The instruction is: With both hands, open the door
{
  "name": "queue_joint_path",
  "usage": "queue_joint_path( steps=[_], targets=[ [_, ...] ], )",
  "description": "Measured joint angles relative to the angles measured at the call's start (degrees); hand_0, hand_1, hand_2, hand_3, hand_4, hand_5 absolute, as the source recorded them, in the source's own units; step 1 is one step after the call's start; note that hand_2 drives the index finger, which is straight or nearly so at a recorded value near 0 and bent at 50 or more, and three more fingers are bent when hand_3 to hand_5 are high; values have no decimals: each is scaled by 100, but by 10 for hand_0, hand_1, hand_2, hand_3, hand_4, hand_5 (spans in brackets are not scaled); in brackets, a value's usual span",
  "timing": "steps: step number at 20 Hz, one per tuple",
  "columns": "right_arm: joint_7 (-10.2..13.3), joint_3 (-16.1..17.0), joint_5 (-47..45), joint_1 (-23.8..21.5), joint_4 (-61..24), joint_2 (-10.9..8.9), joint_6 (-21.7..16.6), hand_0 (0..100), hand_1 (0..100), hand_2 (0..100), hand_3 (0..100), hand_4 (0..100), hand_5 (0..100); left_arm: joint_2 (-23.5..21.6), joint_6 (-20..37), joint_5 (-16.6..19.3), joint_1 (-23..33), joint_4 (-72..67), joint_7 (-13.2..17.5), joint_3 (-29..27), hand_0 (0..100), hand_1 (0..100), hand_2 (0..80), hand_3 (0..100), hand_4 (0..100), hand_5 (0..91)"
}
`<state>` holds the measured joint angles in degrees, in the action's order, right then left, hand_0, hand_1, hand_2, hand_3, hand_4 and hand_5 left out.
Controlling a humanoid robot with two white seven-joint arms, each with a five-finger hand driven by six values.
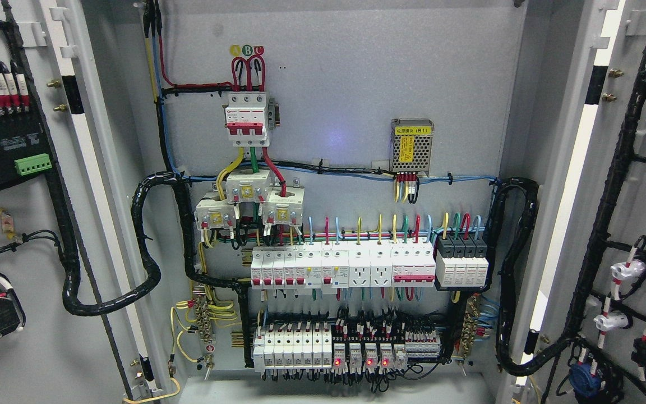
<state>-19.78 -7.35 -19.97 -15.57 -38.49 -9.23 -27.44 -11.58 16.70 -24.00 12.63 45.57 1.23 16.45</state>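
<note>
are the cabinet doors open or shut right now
Open. Both the left door and the right door are swung wide, showing their inner faces, and the breakers inside the cabinet are in full view.

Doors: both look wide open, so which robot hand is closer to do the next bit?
Neither can be picked. No hand shows in the head view. The left door and right door are both swung wide, showing the wiring inside the cabinet.

grey cabinet back panel [345, 84], evenly lit, faint blue glare.
</note>
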Motion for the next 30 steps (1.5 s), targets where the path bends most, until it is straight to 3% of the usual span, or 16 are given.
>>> queue_joint_path(
  steps=[4, 9, 13, 18, 23, 30],
  targets=[
    [353, -31, 374, 301, 849, 95, 22, 191, 0, 0, 0, 0, 0, 133, -4, 83, -261, -983, 307, 78, 0, 0, 0, 0, 0, 0],
    [820, -55, 1099, 476, 1655, 200, 59, 191, 0, 0, 0, 0, 0, 295, -8, 499, -522, -2164, 667, 122, 0, 0, 0, 0, 0, 0],
    [1061, -85, 1510, 531, 2228, 274, 78, 191, 0, 0, 0, 0, 0, 390, -89, 801, -651, -2884, 774, 143, 0, 0, 0, 0, 0, 0],
    [1181, -177, 1800, 512, 2734, 362, 323, 191, 0, 0, 0, 0, 0, 470, -766, 968, -772, -3490, 806, 159, 0, 0, 0, 0, 0, 0],
    [1396, -256, 2014, 406, 2805, 428, 790, 191, 0, 0, 0, 0, 0, 549, -1051, 1027, -849, -3882, 808, 167, 0, 0, 0, 0, 0, 0],
    [1442, -332, 2760, 314, 3275, 545, 1229, 191, 0, 0, 0, 0, 0, 637, -1407, 1012, -926, -4200, 827, 112, 0, 0, 0, 0, 0, 0]
  ],
)
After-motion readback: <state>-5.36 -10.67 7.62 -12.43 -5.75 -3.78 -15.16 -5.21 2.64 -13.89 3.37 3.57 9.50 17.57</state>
